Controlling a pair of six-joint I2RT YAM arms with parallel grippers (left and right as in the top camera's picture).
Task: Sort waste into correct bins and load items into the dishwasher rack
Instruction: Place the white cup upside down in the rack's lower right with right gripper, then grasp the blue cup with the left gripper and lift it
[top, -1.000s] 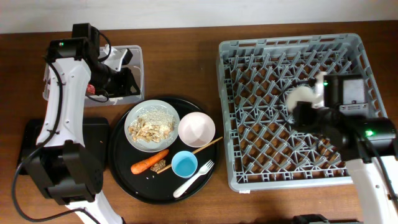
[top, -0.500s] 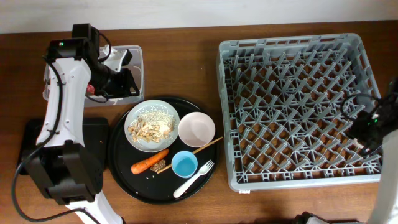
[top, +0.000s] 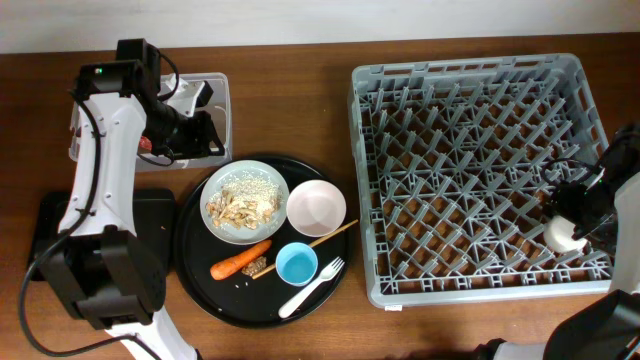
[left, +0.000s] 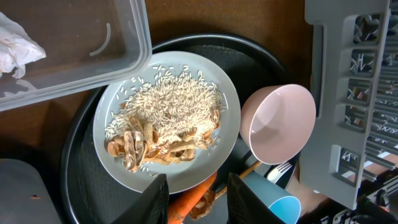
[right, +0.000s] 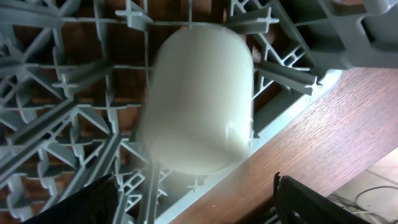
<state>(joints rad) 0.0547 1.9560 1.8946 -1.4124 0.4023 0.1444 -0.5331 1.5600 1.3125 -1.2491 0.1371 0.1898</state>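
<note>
The white cup (top: 562, 233) lies in the front right corner of the grey dishwasher rack (top: 480, 62). In the right wrist view the cup (right: 199, 106) is blurred and free of my right gripper (right: 193, 190), whose jaws stand wide open on either side of it. My left gripper (left: 198, 200) hovers open and empty above the round black tray, near the plate of rice and brown scraps. Beside it are the carrot, the pink bowl (top: 316, 207), the blue cup (top: 297, 264), the fork (top: 312, 287) and the stick (top: 330, 238).
The clear tub (top: 212, 92) at the back left holds crumpled white paper (left: 15, 46). A flat black tray (top: 160, 212) lies at the left, partly under the left arm. The round black tray (top: 200, 290) carries the dishes. Bare wood separates it from the rack.
My right arm has swung from the rack's middle to its front right corner. Its jaws have opened and the white cup has left them. The left arm has not moved.
</note>
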